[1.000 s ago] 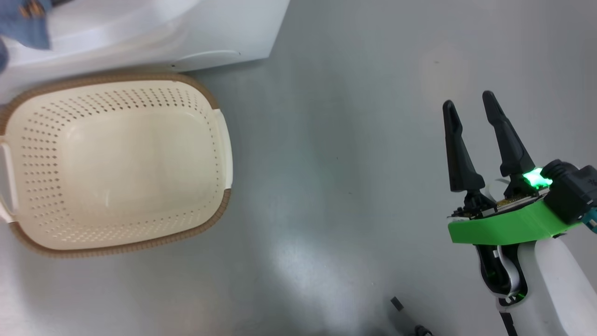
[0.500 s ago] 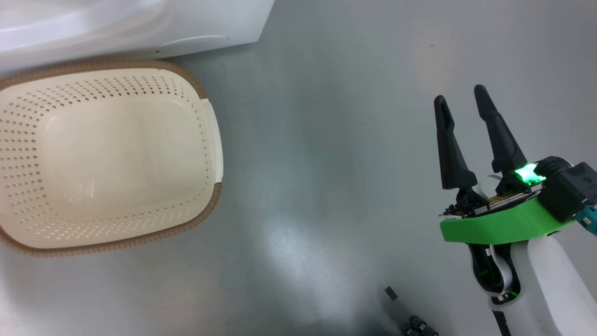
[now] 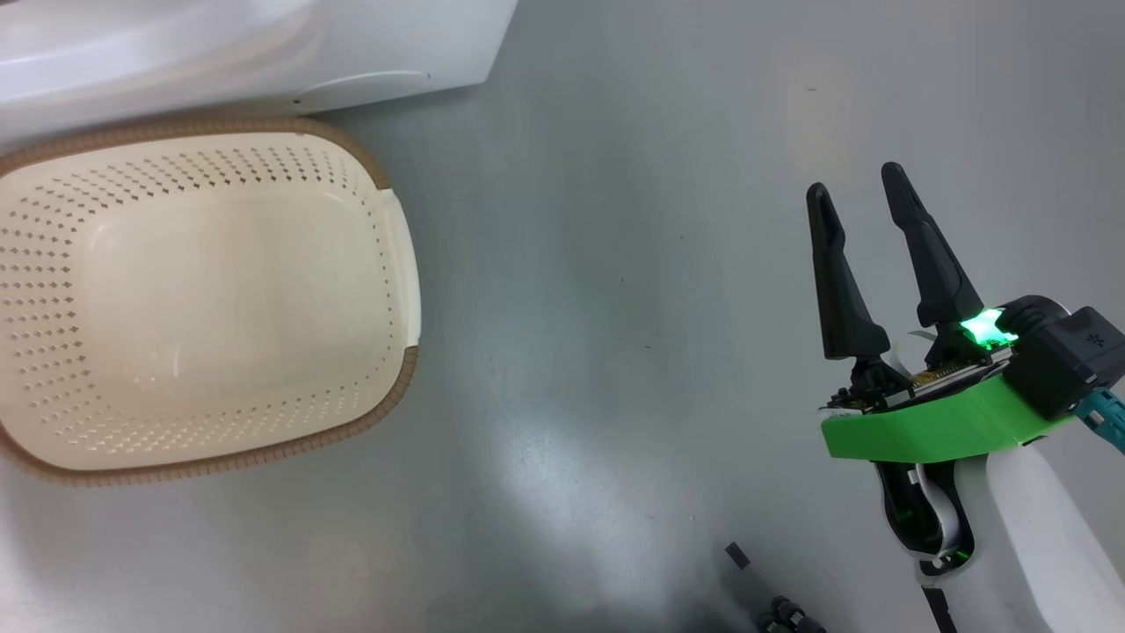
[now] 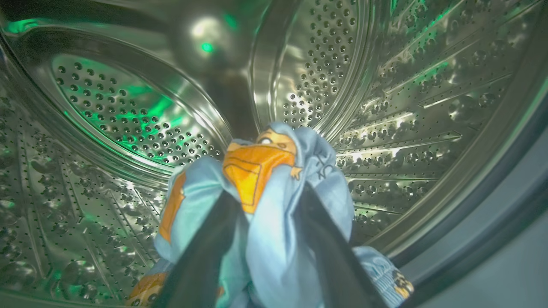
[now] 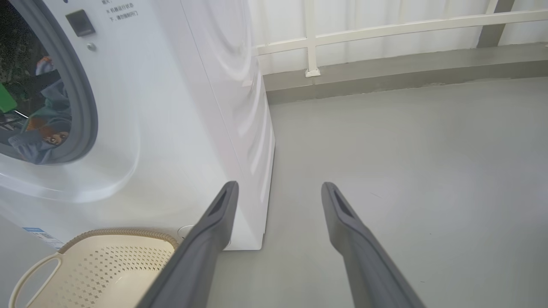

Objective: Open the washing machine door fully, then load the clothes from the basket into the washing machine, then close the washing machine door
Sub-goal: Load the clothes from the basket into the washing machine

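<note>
The cream basket (image 3: 400, 264) sits on the floor in front of the white washing machine (image 3: 395, 44), with nothing inside it. In the left wrist view my left gripper (image 4: 269, 196) is inside the steel drum (image 4: 385, 107). Its fingers stand parted, and light-blue clothes (image 4: 265, 167) with orange print are bunched between and over them. The right wrist view shows more clothes (image 5: 43, 128) through the machine's (image 5: 171, 128) round opening, and the basket (image 5: 107, 265) below. My right gripper (image 3: 854, 180) hangs open over bare floor, holding nothing. The washing machine door is out of view.
Grey floor (image 3: 615, 308) stretches to the right of the machine. A white railing (image 5: 385, 25) and a low kerb run along the back. Small dark parts of my base (image 3: 782, 615) show at the head view's bottom edge.
A blue garment at the head view's top left a second ago has gone from that view. The head camera shifted a little. My right gripper has stayed open.
</note>
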Controlling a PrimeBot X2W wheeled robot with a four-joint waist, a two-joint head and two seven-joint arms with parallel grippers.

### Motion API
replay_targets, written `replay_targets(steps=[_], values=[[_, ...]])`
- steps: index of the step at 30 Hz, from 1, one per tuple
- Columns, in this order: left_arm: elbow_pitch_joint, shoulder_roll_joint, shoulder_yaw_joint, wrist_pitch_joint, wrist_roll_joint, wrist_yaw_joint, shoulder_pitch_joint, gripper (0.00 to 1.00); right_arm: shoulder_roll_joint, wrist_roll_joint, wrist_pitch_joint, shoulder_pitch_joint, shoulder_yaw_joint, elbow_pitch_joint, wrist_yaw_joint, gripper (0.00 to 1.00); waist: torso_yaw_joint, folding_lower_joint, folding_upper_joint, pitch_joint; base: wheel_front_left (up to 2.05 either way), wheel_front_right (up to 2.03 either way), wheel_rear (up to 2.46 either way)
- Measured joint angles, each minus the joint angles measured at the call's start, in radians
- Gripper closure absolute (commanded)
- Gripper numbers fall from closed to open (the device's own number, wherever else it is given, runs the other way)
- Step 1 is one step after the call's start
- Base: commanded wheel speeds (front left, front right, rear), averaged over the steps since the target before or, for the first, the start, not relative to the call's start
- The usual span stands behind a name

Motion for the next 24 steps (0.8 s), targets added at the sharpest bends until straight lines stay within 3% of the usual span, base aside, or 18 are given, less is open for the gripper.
replay_targets(steps=[24], values=[[0.123, 0.006, -0.120, 0.002, -0.108, 0.000, -0.026, 0.00, 0.002, 0.000, 0.000, 0.000, -0.005, 0.000, 0.000, 0.00, 0.028, 0.0000, 0.0000, -0.016, 0.00, 0.00, 0.00]])
